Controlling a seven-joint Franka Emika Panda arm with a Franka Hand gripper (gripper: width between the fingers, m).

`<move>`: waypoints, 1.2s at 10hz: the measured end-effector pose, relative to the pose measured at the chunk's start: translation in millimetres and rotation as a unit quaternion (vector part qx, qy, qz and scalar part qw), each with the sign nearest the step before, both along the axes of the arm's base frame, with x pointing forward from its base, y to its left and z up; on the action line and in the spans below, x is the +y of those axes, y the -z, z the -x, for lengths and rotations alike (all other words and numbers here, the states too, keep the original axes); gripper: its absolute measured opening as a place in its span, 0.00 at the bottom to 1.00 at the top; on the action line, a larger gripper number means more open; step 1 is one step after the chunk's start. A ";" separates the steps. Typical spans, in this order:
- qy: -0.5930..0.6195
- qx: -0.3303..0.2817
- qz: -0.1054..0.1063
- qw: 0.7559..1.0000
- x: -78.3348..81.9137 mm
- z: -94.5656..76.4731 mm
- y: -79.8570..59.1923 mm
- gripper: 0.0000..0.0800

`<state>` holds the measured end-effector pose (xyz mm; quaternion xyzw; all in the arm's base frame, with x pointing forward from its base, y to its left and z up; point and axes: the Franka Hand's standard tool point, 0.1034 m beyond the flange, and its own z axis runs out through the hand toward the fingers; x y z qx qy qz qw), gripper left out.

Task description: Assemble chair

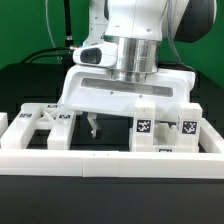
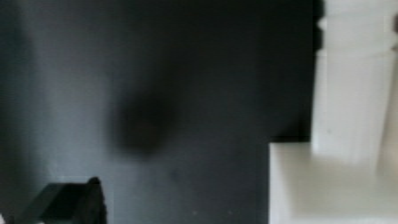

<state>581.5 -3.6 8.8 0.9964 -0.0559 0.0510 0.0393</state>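
Chair (image 1: 130, 92) parts stand loose on bench (image 1: 110, 138) across mid-frame of exterior view, X-frame (image 1: 38, 125) left, tagged posts (image 1: 143, 125) right: likely light, stiff, slick plastic, best pinched across a post's flat sides; tool (image 1: 90, 126) hangs between them, open.

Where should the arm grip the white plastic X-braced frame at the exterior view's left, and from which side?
Probably on a straight outer bar of the white X-braced frame, coming down from above: it seems to lie flat, its bars look slim, and the gripper hangs pointing downward.
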 end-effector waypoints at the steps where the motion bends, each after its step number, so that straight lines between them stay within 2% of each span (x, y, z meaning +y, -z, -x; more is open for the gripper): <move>1: 0.001 0.001 0.000 1.000 -1.2 0.7 0.3 0.71; 2: 0.001 0.001 0.000 1.000 -1.4 1.0 0.5 0.47; 3: 0.001 0.001 0.000 1.000 -1.8 1.5 0.8 0.47; 5: 0.002 0.002 0.000 1.000 -1.8 2.3 1.3 0.13; 6: 0.003 0.001 0.000 1.000 -1.5 1.6 -0.1 0.05; 10: 0.002 -0.004 -0.003 1.000 -4.4 0.7 -9.7 0.04; 11: -0.004 0.000 -0.007 1.000 -5.8 2.0 -18.3 0.04; 12: -0.029 0.014 -0.016 0.999 -11.8 3.1 -37.2 0.04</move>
